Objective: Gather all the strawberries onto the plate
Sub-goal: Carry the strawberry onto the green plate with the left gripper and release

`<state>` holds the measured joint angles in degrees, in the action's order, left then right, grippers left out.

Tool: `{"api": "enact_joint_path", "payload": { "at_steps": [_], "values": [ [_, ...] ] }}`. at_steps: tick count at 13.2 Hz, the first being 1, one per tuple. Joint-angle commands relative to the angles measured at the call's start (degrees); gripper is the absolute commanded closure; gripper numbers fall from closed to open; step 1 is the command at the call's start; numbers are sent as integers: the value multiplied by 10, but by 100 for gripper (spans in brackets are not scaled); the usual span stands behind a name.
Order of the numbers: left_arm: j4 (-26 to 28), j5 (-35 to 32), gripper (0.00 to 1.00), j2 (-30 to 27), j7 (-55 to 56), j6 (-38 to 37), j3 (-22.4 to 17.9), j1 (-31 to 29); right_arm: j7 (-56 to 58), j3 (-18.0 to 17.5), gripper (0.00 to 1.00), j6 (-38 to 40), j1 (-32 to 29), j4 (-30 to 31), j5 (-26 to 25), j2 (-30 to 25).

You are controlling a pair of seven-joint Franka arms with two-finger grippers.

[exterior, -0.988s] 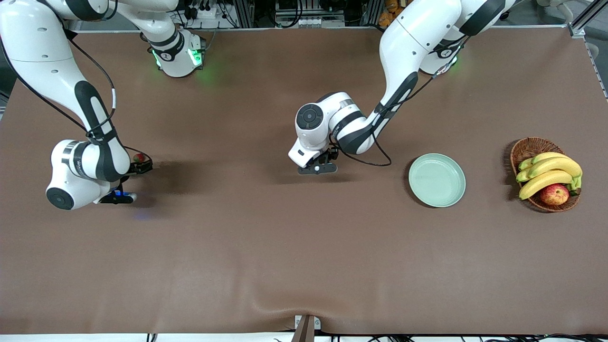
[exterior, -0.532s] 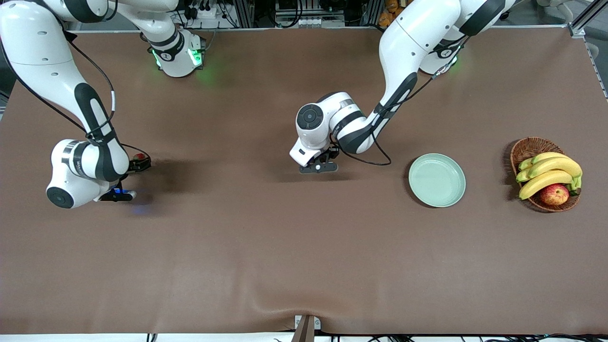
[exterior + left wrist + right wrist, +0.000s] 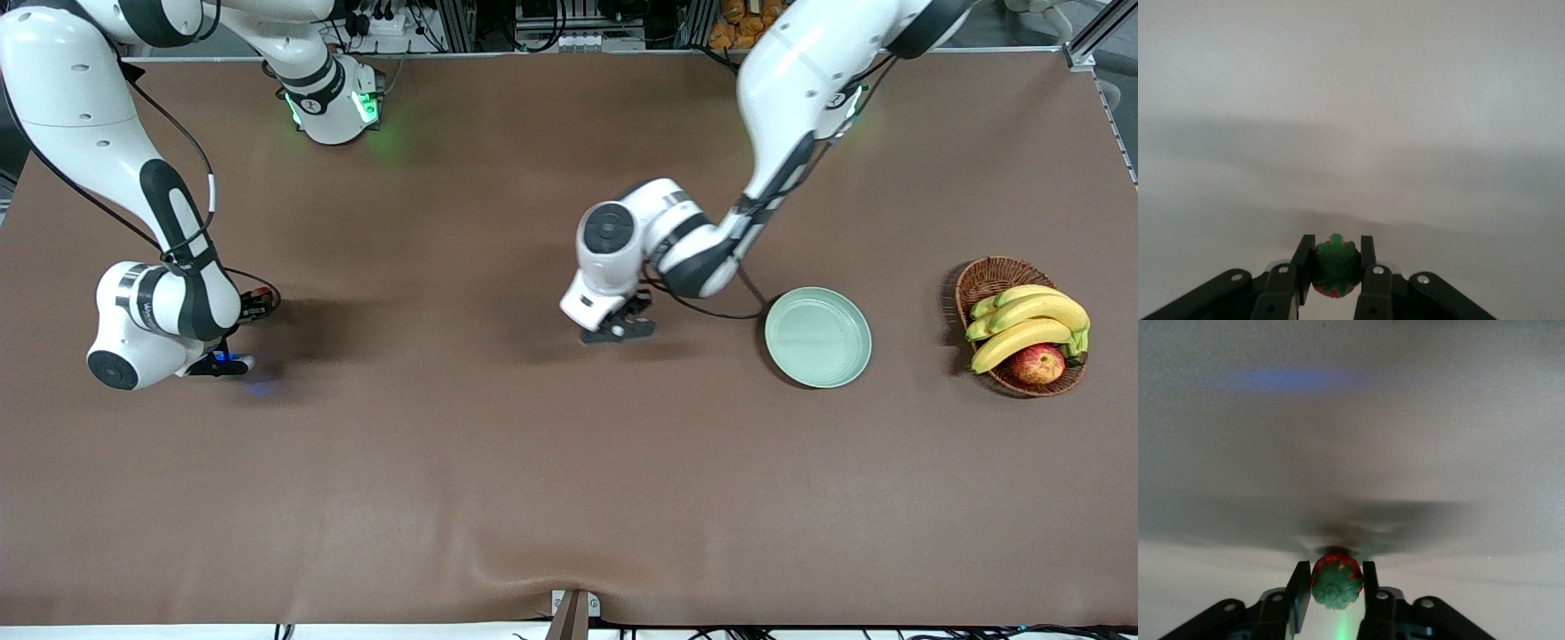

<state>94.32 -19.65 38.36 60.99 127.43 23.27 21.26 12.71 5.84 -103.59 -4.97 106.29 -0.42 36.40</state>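
Note:
My left gripper (image 3: 621, 327) hangs over the table's middle, a little to the right arm's side of the plate (image 3: 818, 338). In the left wrist view this gripper (image 3: 1336, 248) is shut on a strawberry (image 3: 1335, 269), green top showing. My right gripper (image 3: 259, 304) is low over the table at the right arm's end. It (image 3: 1333, 572) is shut on another strawberry (image 3: 1337, 583), whose red shows faintly in the front view (image 3: 260, 292). The pale mint-green plate holds nothing. A third strawberry is out of view.
A brown wicker basket (image 3: 987, 277) with bananas (image 3: 1022, 329) and a red-yellow apple (image 3: 1037, 364) stands past the plate at the left arm's end. The brown table (image 3: 533, 480) is bare between the two grippers and toward the front camera.
My left arm has moved toward the plate with its strawberry. My right gripper has stayed nearly in place, shut on its strawberry.

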Motion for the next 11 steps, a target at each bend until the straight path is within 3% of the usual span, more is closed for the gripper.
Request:
{"api": "enact_joint_path", "payload": {
  "at_steps": [1,4,5,7,9,11],
  "values": [
    [22,1,100,-58,-23,-51,53,-111,28,-5,92,-6,-8,5,-12,-3],
    [23,1,100,-66,-110,-117,86,-226,20,-7,95,-3,5,-52,-2,-9],
    [24,1,100,-67,-140,-137,86,-252,20,-10,100,-1,21,-94,1,-10],
    [55,-1,100,-66,-171,-137,86,-307,2,-11,100,3,85,-156,27,-11],
    [79,-8,100,-65,-181,-126,86,-335,-87,-11,100,2,135,-171,114,-12],
    [108,-13,100,-59,-192,-93,86,-365,-188,-11,100,-1,190,-172,267,-9]
  ]
}}
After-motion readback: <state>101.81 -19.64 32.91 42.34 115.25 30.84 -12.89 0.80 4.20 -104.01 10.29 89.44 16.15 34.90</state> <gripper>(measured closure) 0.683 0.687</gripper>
